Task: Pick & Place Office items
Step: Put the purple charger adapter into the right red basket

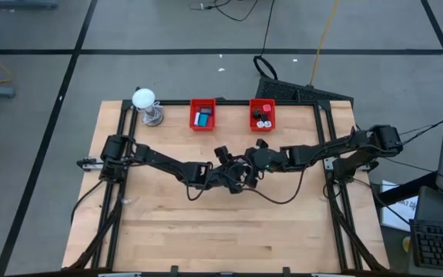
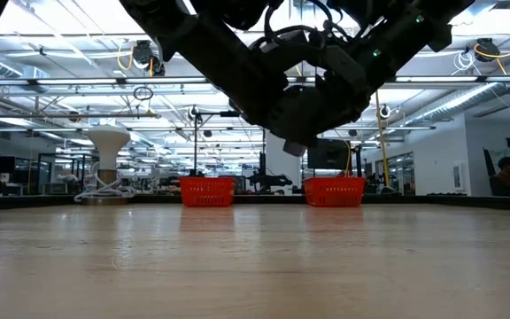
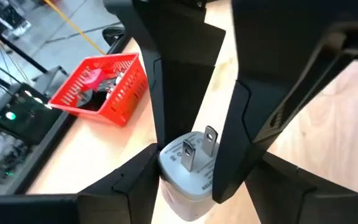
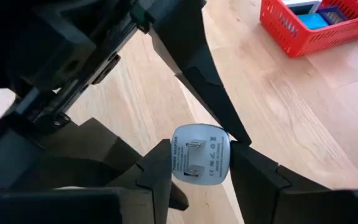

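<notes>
A white wall-plug adapter (image 4: 201,154) with two metal prongs (image 3: 194,149) hangs above the middle of the table, where my two grippers meet. My right gripper (image 4: 201,165) is shut on it. My left gripper (image 3: 207,168) stands open around the adapter and one of the right fingers. In the high view the left gripper (image 1: 223,174) and the right gripper (image 1: 246,165) hide the adapter. Other small office items lie in two red bins (image 1: 202,115) (image 1: 262,115) at the far edge. My right gripper pinches the adapter's body between its two fingers, on two opposite sides (image 4: 174,163), with the pronged face showing between them. The adapter is lifted clear of the table. My left gripper has one finger (image 3: 143,169) right beside the adapter's side (image 3: 164,169); whether they touch I cannot tell.
A white, funnel-topped lamp-like thing with a metal base (image 1: 146,104) stands at the far left, beside the left bin. The bin seen from the left wrist (image 3: 98,84) holds pink and dark pieces; the one seen from the right wrist (image 4: 316,25) holds a cyan piece. Bare wood (image 1: 221,231) lies toward the near edge.
</notes>
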`<state>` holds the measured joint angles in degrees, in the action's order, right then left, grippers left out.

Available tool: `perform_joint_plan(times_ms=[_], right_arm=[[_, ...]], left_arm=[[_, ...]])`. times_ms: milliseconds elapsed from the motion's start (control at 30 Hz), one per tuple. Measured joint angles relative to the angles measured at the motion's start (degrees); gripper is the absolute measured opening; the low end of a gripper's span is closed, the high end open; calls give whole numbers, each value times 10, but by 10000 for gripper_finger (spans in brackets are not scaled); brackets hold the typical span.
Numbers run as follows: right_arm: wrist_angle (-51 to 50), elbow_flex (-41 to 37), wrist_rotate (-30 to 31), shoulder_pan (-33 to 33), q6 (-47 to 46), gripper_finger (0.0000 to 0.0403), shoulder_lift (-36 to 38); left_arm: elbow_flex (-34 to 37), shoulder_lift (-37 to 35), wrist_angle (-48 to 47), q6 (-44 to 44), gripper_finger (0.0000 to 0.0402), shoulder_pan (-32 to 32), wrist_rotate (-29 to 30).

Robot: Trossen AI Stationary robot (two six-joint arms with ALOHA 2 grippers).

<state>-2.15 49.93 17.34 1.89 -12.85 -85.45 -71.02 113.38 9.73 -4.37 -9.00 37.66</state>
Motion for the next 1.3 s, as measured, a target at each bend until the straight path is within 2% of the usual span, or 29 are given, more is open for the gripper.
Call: perform_joint_plan(times_ms=[100, 300, 500, 600, 767, 900, 1067, 1300], right_arm=[[-5, 0, -5, 0, 5, 124, 7], [-30, -2, 8, -2, 9, 122, 25], [-74, -1, 5, -9, 3, 122, 52], [-82, -1, 6, -13, 3, 122, 67], [-106, 0, -21, -27, 6, 122, 107], [-126, 1, -36, -55, 9, 122, 146], [-160, 0, -48, -107, 16, 122, 188], [-163, 6, -151, -239, 35, 122, 205]], left_arm=[[-1, -2, -9, 31, 224, -5, -3], [-3, -5, -23, 34, 236, -25, -12], [-3, -15, -18, 13, 227, -40, -13], [-2, -28, -29, 35, 220, -43, -21], [-2, -42, -36, 71, 210, -42, -76], [20, -43, 2, 76, 202, -35, -124], [88, -51, 107, 79, 191, -23, -147], [222, -112, 263, 87, 177, -7, -154]])
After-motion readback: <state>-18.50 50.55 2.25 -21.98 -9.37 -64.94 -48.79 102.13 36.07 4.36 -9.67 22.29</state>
